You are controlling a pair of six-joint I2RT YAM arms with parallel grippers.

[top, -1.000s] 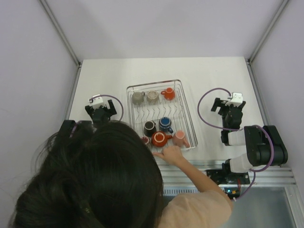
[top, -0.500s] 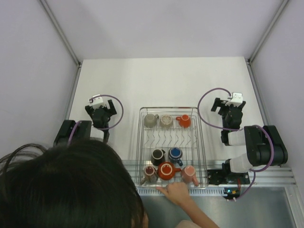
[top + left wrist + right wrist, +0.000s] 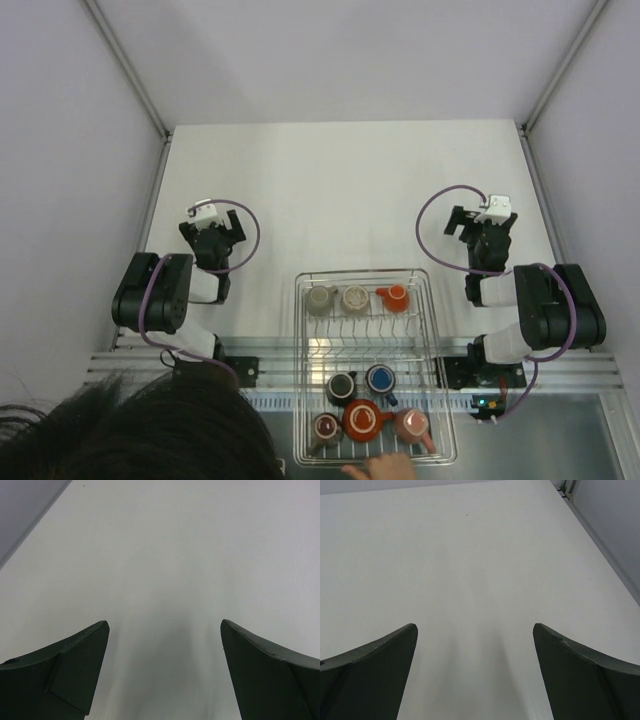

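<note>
Coverage from overhead alone shows the wire rack [image 3: 372, 273]. It sits at 6 o'clock of the white table [image 3: 340, 170], with its far end on the table, in from the near edge, and its near end out past the aluminium rail [image 3: 270, 352]. We note a grey cup [image 3: 320, 298], a beige cup [image 3: 355, 297] and an orange cup [image 3: 393, 296] along its far row. A black cup [image 3: 341, 386] and a blue cup [image 3: 379, 378] stand mid-rack, and a red teapot [image 3: 362, 420] sits between a dark red cup [image 3: 326, 428] and a pink cup [image 3: 412, 425] at the near end. A person's hand [image 3: 385, 467] is at the near rim, and a dark-haired head [image 3: 120, 440] fills the 7 o'clock corner. Neither wrist view shows any of this; each shows only bare table between two dark fingertips. The left gripper [image 3: 214, 228], at 9 o'clock, has its jaws spread wide, and we find nothing between them. The right gripper [image 3: 482, 226], at 3 o'clock, is likewise wide apart and empty. Both hang just above the surface, well apart from the rack, which lies toward 4 o'clock of the left one and 7 o'clock of the right. Pale lilac walls [image 3: 330, 60] enclose the table on three sides, with metal posts [image 3: 125, 70] running to its far corners.
</note>
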